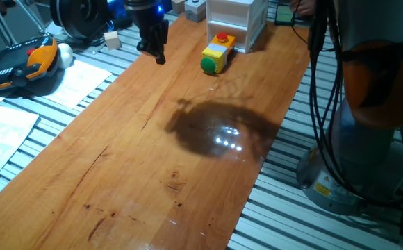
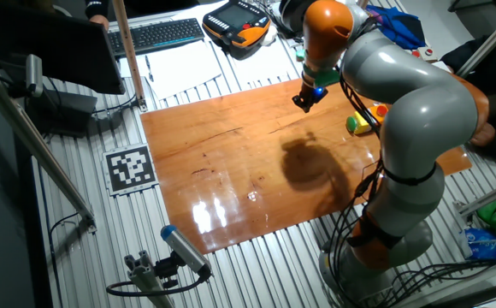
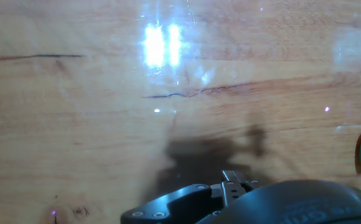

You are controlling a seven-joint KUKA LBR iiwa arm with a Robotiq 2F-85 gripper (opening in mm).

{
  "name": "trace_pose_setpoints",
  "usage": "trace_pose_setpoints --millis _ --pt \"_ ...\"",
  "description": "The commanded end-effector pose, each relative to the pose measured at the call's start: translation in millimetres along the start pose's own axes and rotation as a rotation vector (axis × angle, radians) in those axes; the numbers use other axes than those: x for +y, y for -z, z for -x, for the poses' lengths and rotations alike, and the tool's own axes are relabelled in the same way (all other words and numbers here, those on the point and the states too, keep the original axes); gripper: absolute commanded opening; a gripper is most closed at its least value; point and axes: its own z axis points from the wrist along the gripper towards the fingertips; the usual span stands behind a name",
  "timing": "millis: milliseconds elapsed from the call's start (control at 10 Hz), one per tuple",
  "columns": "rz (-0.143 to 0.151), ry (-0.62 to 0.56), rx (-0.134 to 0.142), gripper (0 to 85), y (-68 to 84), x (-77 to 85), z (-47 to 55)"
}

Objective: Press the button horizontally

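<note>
The approach is the step in hand: the dark two-finger gripper [image 1: 158, 55] hangs above the reddish-brown wooden desk [image 1: 187, 160], and nothing has been pressed yet. The round green dome-shaped push button [image 1: 208, 65] sits on the end of its small yellow rectangular box [image 1: 217, 53], which lies on its side on the desk, so the dome faces sideways along the board. A smaller red round button [image 1: 221, 37] sits on top of the same box and is not the target. In the one fixed view the green dome lies off to one side of the fingers, near but clearly apart from them, and lower; the hand view catches only a green sliver at its right edge.

The fingers are together.

The next move, as I judge it, calls for dropping the fingers to the dome's height, lining up with its axis, then pushing level into the dome without sliding the box.
</note>
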Motion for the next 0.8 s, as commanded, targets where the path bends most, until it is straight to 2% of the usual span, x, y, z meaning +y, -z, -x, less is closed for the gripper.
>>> trace_pose_setpoints --millis 0,100,200,300,400,500,700 --pt "-0.015 0.008 -0.007 0.0 -2.2 -0.9 0.5" --pt "-0.046 0.021 -0.02 0.0 -7.1 -2.4 0.3" --pt "-0.074 0.04 -0.017 0.0 -12.2 -4.0 -0.1" --pt "-0.096 0.059 -0.001 0.0 -15.7 -6.2 -0.4" --pt "-0.132 0.086 0.018 0.0 -19.8 -10.4 0.7" --pt "-0.127 0.093 0.024 0.0 -24.7 -15.3 2.3" --pt "-0.124 0.119 0.009 0.0 -40.9 -28.7 1.1"
